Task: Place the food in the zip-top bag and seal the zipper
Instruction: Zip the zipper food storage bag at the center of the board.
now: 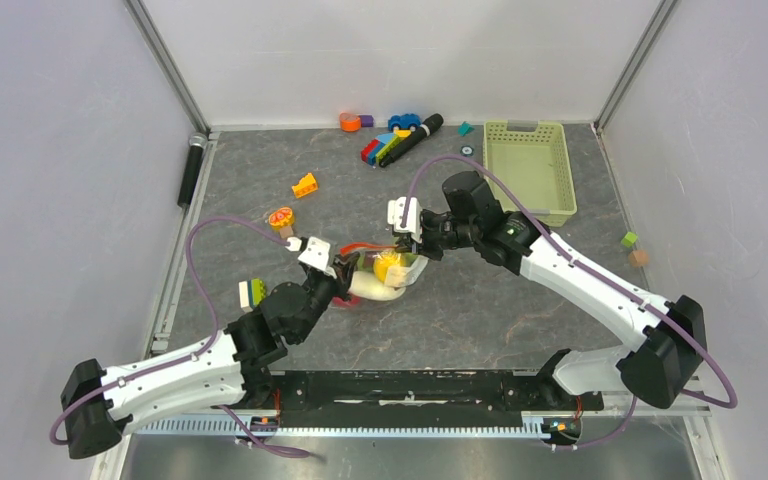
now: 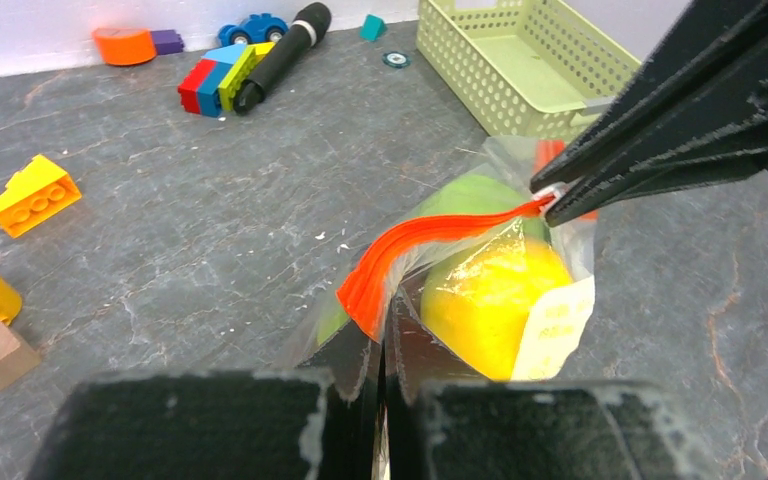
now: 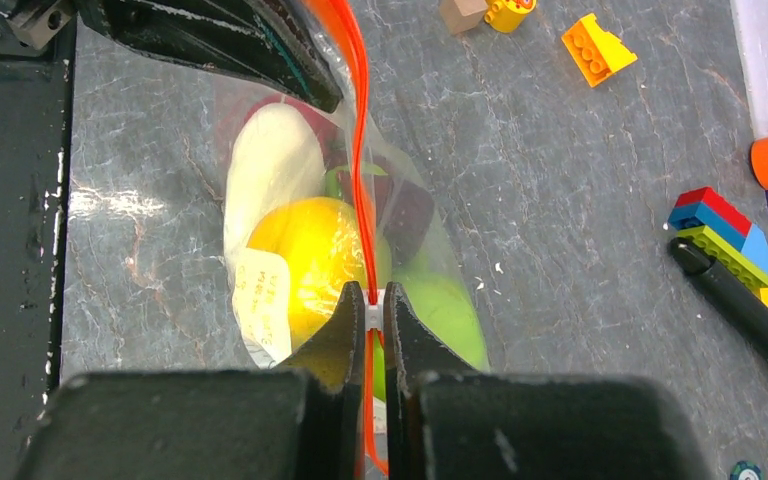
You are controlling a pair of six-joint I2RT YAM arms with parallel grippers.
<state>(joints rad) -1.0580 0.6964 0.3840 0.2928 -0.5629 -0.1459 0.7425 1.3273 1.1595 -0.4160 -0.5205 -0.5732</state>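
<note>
The clear zip-top bag [image 1: 385, 278] lies mid-table and shows in the right wrist view [image 3: 260, 200]. Inside it I see a yellow fruit [image 3: 310, 255], a green fruit [image 3: 445, 315], a white radish [image 3: 275, 165] and a dark red piece. The red-orange zipper [image 2: 430, 240] runs along its mouth. My left gripper [image 2: 382, 325] is shut on the near end of the bag's mouth edge. My right gripper [image 3: 370, 305] is shut on the white slider tab [image 3: 371, 318], partway along the zipper [image 3: 360, 150]. The right fingers [image 2: 680, 130] show in the left wrist view.
A pale green basket [image 1: 528, 165] stands at the back right. Coloured blocks and a black microphone [image 1: 400, 140] lie at the back. A yellow block [image 1: 305, 185] and an orange-slice toy [image 1: 281, 217] sit left of the bag. Small blocks [image 1: 634, 248] lie at the right.
</note>
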